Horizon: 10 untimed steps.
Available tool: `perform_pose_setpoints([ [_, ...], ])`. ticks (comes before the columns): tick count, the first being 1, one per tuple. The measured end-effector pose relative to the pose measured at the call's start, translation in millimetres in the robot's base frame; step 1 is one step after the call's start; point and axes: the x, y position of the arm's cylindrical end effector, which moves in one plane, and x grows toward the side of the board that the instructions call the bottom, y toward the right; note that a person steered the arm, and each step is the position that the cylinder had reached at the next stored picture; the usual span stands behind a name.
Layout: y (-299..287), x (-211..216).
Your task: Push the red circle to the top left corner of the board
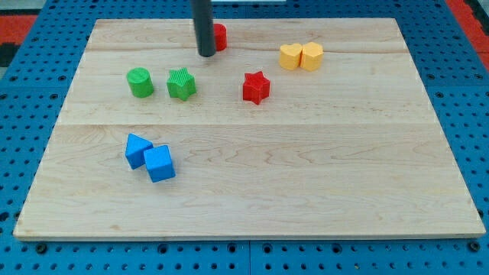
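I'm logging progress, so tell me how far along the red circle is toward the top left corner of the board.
Done: the red circle already sits near the board's top edge. In hand: my tip stands right at the circle's left side, partly hiding it, so contact can't be confirmed. Left: the whole leftward run along the top edge; the corner at the view's top left is still well off, and from that side my tip can't push it there.

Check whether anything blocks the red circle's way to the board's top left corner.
Only my tip does: it sits against the red circle on the view's left, the corner's side. No block lies between them and the board corner.
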Motion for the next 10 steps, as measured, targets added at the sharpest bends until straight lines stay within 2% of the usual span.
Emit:
perform_pose_setpoints([
  [1, 36.4, -2.2],
  [2, 26.9, -30.3],
  [3, 5.4, -35.1],
  [6, 16.4, -43.8],
  [9, -123.2, -48.5],
  [10, -124.0, -73.3],
])
